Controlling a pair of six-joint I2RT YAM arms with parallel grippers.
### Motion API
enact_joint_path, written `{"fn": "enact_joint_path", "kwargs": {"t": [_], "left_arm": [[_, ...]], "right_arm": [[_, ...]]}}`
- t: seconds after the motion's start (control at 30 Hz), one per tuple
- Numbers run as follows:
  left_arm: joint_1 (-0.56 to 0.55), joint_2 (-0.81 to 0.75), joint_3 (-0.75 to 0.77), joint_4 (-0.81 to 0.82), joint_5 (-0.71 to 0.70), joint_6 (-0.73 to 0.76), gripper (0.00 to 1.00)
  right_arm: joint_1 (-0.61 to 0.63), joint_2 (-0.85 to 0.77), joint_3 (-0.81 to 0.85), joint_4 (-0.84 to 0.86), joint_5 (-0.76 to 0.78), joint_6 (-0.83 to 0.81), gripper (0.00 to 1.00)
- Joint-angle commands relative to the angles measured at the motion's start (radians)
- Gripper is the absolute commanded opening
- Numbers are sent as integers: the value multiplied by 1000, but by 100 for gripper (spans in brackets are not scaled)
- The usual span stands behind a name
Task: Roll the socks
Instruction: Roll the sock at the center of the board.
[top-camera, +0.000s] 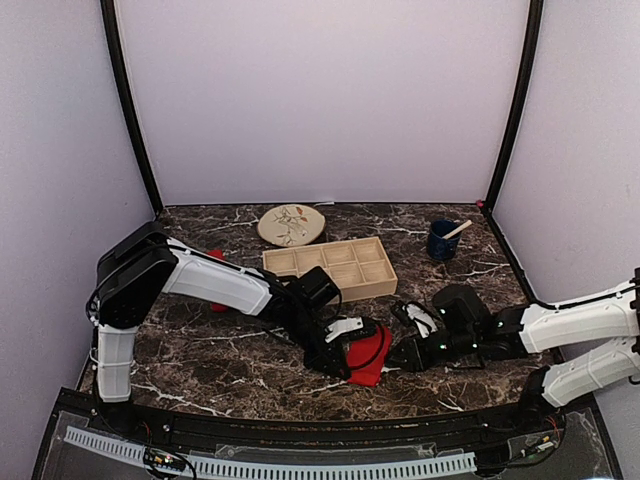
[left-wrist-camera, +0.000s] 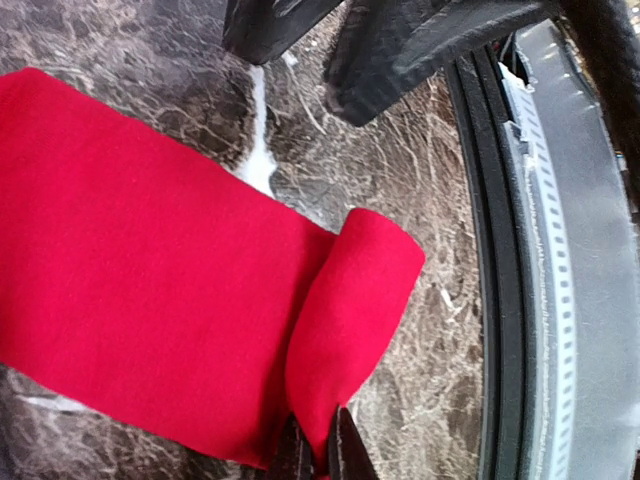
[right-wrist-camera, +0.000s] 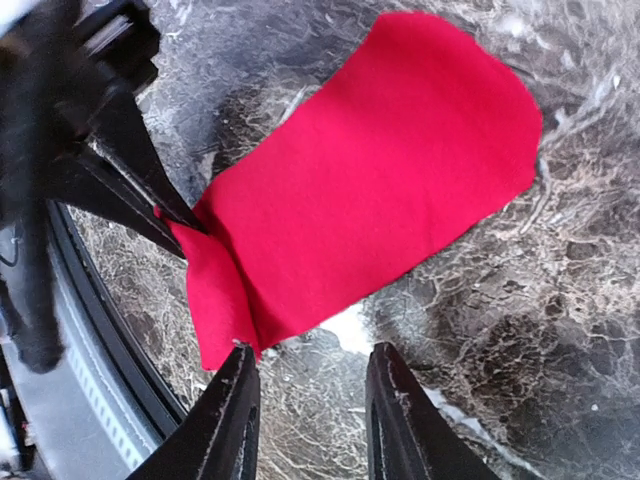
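Firmly closed, the left fingers (left-wrist-camera: 320, 445) pinch the near end of a red sock (left-wrist-camera: 140, 290), where the fabric is folded over into one loose turn. Just across that folded end, the right fingers (right-wrist-camera: 306, 400) stand apart and hold nothing. One of them sits right at the corner of the fold, the other over bare desk (right-wrist-camera: 520, 330). The rest of the sock lies flat on the dark marbled desk, between the two arms and close to the desk's front edge. Behind it, toward the middle of the desk, stands a wooden tray (top-camera: 335, 268) with open compartments, apart from the sock. Farther back lie a round plate (top-camera: 291, 224) with a leaf pattern and, to the right, a dark blue cup (top-camera: 441, 241) with a pale stick (top-camera: 457, 229) leaning in it. The other sock (top-camera: 214, 257) shows only as a red scrap behind the left arm (top-camera: 215, 285), mostly hidden.
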Motion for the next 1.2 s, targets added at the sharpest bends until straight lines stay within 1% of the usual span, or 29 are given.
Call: {"fn": "enact_joint_path", "kwargs": {"t": [0.0, 0.17, 0.33, 0.53, 0.83, 1.07, 1.17], "left_arm": [[8, 31, 49, -133, 90, 16, 0], [16, 58, 88, -180, 118, 28, 0], [26, 79, 118, -217, 135, 39, 0], [30, 98, 147, -254, 143, 54, 0], [34, 118, 175, -279, 156, 65, 0], [36, 122, 183, -291, 161, 73, 0], [37, 122, 183, -295, 163, 75, 0]], "right_arm": [[75, -31, -10, -31, 150, -42, 34], [189, -35, 11, -48, 279, -75, 34], [296, 1, 60, -72, 379, -120, 35], [382, 67, 137, -107, 438, -171, 37], [444, 175, 210, -138, 464, -226, 39], [451, 247, 250, -161, 487, -263, 41], [450, 265, 258, -165, 491, -273, 39]]}}
